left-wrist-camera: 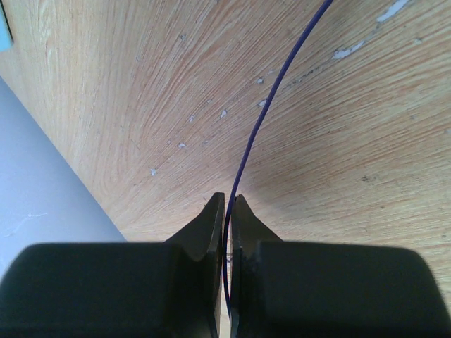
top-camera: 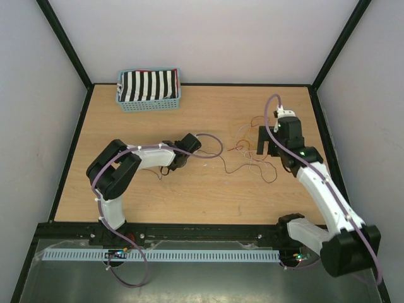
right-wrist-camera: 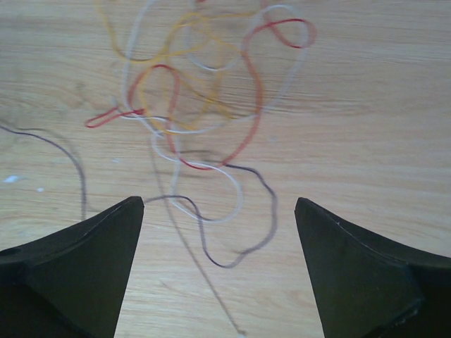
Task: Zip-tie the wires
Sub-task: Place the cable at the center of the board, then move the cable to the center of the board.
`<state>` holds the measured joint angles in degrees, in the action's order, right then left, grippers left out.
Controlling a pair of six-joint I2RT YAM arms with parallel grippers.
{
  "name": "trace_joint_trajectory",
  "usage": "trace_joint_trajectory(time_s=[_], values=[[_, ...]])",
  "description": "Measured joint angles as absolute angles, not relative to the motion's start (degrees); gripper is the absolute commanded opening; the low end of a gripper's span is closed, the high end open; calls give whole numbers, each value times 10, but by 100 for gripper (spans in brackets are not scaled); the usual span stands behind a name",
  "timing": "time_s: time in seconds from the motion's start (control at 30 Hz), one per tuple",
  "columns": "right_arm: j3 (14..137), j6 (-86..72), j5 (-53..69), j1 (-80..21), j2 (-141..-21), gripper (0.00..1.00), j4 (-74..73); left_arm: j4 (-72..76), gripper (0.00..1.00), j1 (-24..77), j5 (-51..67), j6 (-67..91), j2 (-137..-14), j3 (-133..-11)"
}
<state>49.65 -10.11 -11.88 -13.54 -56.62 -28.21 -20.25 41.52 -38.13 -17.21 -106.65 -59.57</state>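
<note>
Left gripper (left-wrist-camera: 227, 210) pinched on dark wire (left-wrist-camera: 249, 141), strand running ahead from fingertips. Right gripper (right-wrist-camera: 218, 203) fingers wide apart; wires (right-wrist-camera: 211, 107) tangled ahead, loops reaching between fingers.

The table (left-wrist-camera: 338, 141) is recorded as light wood-grain board, matt, flecked with small pale scuffs. The wires (right-wrist-camera: 204, 105) are noted as thin, smooth-coated strands, and the right gripper (right-wrist-camera: 218, 267) is finished in matt black plastic. A blue plastic lattice basket (top-camera: 149, 105) is filled with striped cloth (top-camera: 148, 85).
</note>
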Motion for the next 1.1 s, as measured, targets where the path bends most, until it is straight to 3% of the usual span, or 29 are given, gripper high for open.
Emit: trace_joint_trajectory(time_s=[0.3, 0.4, 0.6, 0.83, 1.1], values=[[497, -159, -2, -141, -726, 99, -182, -203, 14, 427, -380, -145, -1067, -596], [500, -172, 12, -147, -770, 99, -154, -203, 22, 428, -380, -136, -1067, -596], [507, -191, 9, -167, -861, 98, -115, -204, 64, 428, -384, -122, -1055, -595], [528, -195, -25, -177, -932, 88, -99, -210, 97, 426, -355, -112, -987, -593], [635, -173, -74, -176, -1023, 85, -89, -229, 99, 403, -278, -99, -891, -593]])
